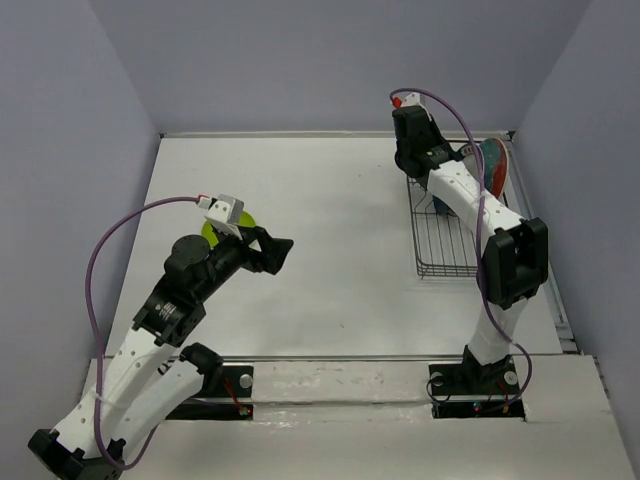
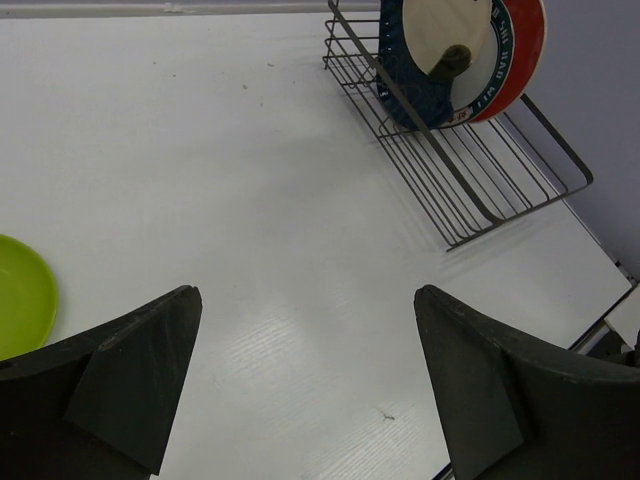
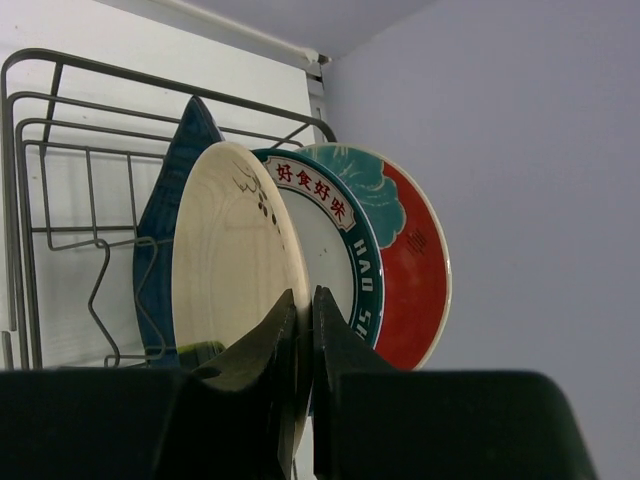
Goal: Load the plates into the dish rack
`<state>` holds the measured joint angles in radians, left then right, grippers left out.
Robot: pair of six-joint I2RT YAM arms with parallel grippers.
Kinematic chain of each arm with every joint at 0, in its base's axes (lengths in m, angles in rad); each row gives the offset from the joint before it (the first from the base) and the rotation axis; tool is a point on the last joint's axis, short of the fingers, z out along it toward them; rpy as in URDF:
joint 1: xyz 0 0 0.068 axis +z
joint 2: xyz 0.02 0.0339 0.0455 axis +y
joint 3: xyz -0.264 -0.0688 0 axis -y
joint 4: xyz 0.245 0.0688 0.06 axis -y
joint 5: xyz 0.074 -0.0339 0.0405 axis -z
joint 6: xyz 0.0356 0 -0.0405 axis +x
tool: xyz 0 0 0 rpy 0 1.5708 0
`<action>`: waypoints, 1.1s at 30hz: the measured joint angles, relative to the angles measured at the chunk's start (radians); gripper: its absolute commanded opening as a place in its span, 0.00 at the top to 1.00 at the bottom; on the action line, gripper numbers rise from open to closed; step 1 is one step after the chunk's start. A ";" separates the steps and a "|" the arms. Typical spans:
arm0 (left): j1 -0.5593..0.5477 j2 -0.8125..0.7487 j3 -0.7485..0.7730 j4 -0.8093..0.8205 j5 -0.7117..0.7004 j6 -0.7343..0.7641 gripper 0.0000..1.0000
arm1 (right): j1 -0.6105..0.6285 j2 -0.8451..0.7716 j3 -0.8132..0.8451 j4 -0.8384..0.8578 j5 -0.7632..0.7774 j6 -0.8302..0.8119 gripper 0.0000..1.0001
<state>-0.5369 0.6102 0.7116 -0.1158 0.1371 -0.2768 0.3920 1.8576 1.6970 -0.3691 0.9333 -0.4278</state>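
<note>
Four plates stand on edge at the far end of the grey wire dish rack (image 3: pixel 60 150): a dark teal teardrop plate (image 3: pixel 165 220), a cream plate (image 3: pixel 230 250), a white plate with a navy rim (image 3: pixel 330 240) and a red-and-teal floral plate (image 3: pixel 410 270). My right gripper (image 3: pixel 305 300) is shut on the cream plate's rim. A lime-green plate (image 2: pixel 20 295) lies flat on the table at the left. My left gripper (image 2: pixel 305 380) hangs open over bare table beside it, holding nothing. From above, the lime-green plate (image 1: pixel 222 228) is mostly hidden behind the left arm.
The rack (image 1: pixel 445 250) sits along the table's right side, its near half holding no plates. A grey wall rises just beyond the rack. The table's right edge (image 2: pixel 600 250) runs close behind the rack.
</note>
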 measured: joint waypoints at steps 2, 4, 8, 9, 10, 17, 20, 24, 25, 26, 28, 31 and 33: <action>-0.001 0.000 0.000 -0.002 0.000 0.000 0.01 | 0.000 0.000 0.000 0.000 0.004 -0.014 0.93; -0.003 0.000 0.000 -0.003 -0.001 0.000 0.01 | 0.000 0.000 0.000 0.000 0.004 -0.022 0.93; -0.005 0.000 0.000 -0.004 -0.005 0.002 0.01 | -0.004 0.012 0.000 0.000 0.003 -0.029 0.93; -0.005 0.000 0.000 -0.004 -0.006 0.003 0.01 | -0.005 0.016 0.000 0.000 0.003 -0.029 0.93; -0.005 0.000 0.000 -0.004 -0.006 0.003 0.01 | -0.006 0.023 -0.002 0.001 0.000 -0.028 0.93; -0.006 0.001 0.000 -0.006 -0.016 0.003 0.01 | -0.021 0.076 -0.019 0.002 -0.023 -0.014 0.93; -0.006 0.012 0.000 -0.008 -0.026 0.003 0.01 | -0.030 0.087 -0.045 0.000 -0.039 0.006 0.93; -0.005 0.037 0.000 -0.010 -0.042 0.003 0.01 | -0.034 0.098 -0.057 -0.002 -0.061 0.043 0.85; -0.004 0.047 0.000 -0.011 -0.047 0.003 0.01 | -0.034 0.099 -0.058 -0.005 -0.070 0.062 0.77; -0.004 0.058 0.000 -0.011 -0.051 0.002 0.01 | -0.034 0.099 -0.058 -0.005 -0.078 0.071 0.73; 0.003 0.082 0.000 -0.017 -0.063 0.002 0.01 | -0.034 0.099 -0.058 -0.005 -0.090 0.095 0.65; 0.013 0.127 0.000 -0.029 -0.097 0.002 0.01 | -0.034 0.099 -0.058 -0.006 -0.106 0.128 0.51; 0.019 0.156 0.000 -0.038 -0.121 0.000 0.01 | -0.034 0.097 -0.058 -0.006 -0.118 0.146 0.43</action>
<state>-0.5182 0.7658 0.7116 -0.1539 0.0166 -0.2764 0.3580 1.9549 1.6386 -0.3748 0.8154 -0.2817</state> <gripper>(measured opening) 0.990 0.479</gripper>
